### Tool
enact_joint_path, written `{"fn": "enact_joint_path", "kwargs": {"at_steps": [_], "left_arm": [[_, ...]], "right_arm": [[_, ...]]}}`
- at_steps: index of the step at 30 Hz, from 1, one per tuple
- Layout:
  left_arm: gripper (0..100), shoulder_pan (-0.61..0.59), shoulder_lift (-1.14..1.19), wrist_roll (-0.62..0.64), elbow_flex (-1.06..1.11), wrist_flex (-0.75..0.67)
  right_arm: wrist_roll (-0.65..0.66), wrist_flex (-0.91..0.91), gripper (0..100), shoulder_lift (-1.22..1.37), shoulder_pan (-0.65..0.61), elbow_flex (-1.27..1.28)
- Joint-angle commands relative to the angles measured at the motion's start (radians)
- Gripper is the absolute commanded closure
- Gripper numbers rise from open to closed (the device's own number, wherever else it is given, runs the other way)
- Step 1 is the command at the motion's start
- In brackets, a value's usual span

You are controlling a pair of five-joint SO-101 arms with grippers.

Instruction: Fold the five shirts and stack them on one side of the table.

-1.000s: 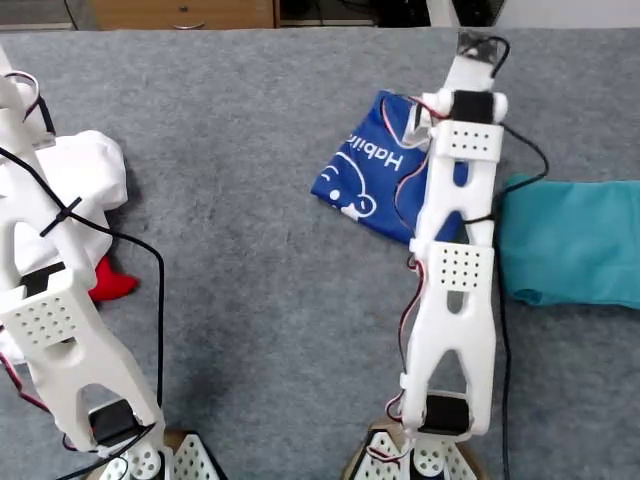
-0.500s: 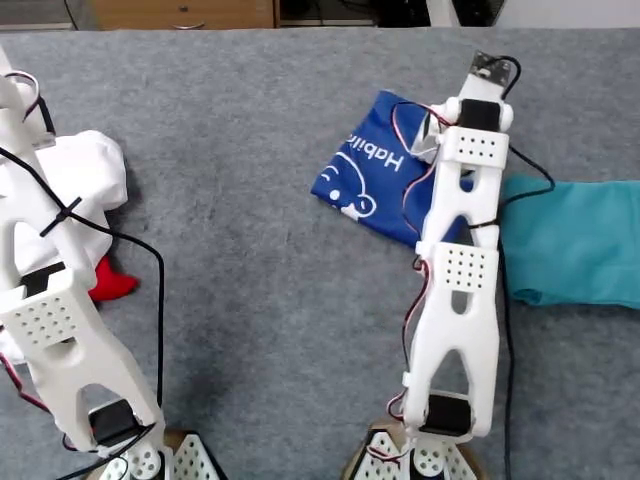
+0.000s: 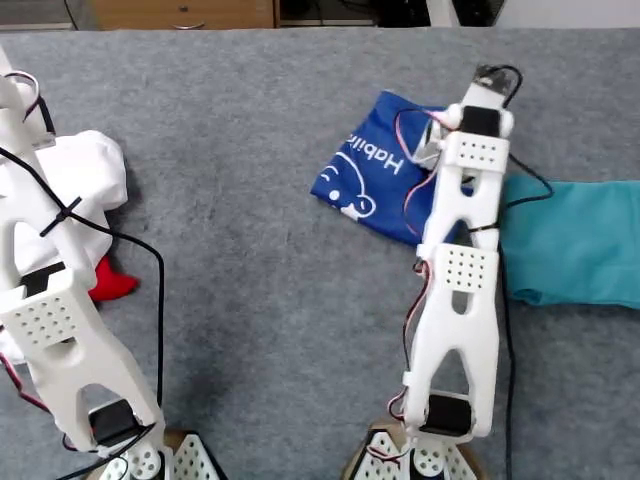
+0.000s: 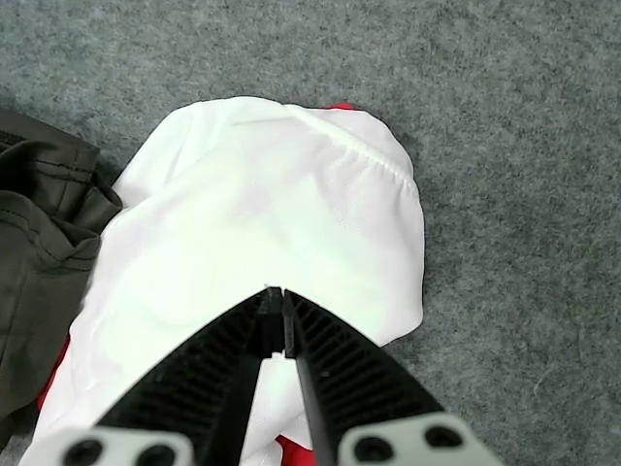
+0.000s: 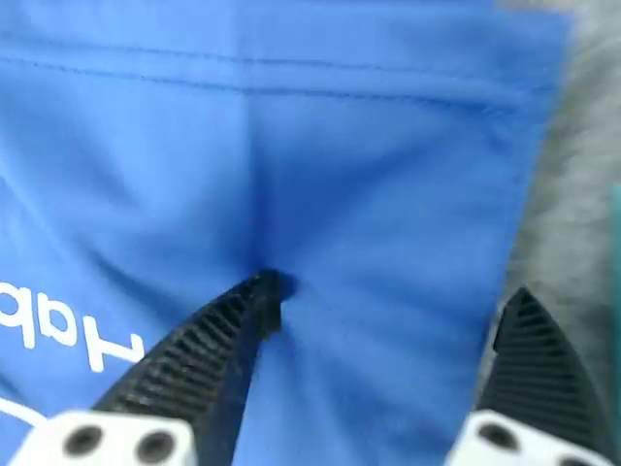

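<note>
A folded blue shirt (image 3: 375,170) with white print lies at the middle back of the table. My right gripper (image 5: 393,296) stands open right over the blue shirt (image 5: 369,175), one fingertip pressing a dent into the cloth. A folded teal shirt (image 3: 575,240) lies to the right of that arm. At the left edge a crumpled white shirt (image 3: 85,180) lies over a red shirt (image 3: 112,283). My left gripper (image 4: 277,316) is shut with nothing in it, above the white shirt (image 4: 262,243). A dark olive shirt (image 4: 39,243) lies beside the white one.
Grey carpet-like cloth (image 3: 240,300) covers the table, bare between the two arms. Black cables (image 3: 150,260) trail along the left arm. A wooden cabinet (image 3: 180,12) stands beyond the far edge.
The right arm has drawn back slightly over the blue shirt. The left arm has not moved.
</note>
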Motion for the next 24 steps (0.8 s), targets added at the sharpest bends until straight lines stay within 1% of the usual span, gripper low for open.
{"fn": "enact_joint_path", "kwargs": {"at_steps": [1,7,10,12,16,18,20,24], "left_arm": [[98,-0.009,-0.058,-0.003,-0.005,0.011],[98,-0.017,-0.058,-0.003,-0.005,0.011],[98,-0.018,-0.056,-0.003,-0.005,0.011],[98,-0.015,-0.056,-0.003,-0.005,0.011],[98,-0.012,-0.056,-0.003,-0.005,0.011],[98,-0.012,-0.056,-0.003,-0.005,0.011],[98,-0.012,-0.056,-0.003,-0.005,0.011],[98,-0.012,-0.056,-0.003,-0.005,0.011]], "right_arm": [[-0.008,-0.037,65.7,0.018,-0.030,-0.036],[-0.006,-0.038,65.9,0.028,-0.044,-0.036],[0.041,-0.032,66.9,0.030,-0.051,-0.036],[0.057,-0.032,72.4,0.030,-0.056,-0.036],[0.101,-0.035,88.6,0.028,-0.059,-0.036],[0.115,-0.034,94.0,0.028,-0.059,-0.036],[0.121,-0.031,96.3,0.028,-0.059,-0.038],[0.127,-0.028,97.0,0.027,-0.053,-0.038]]}}
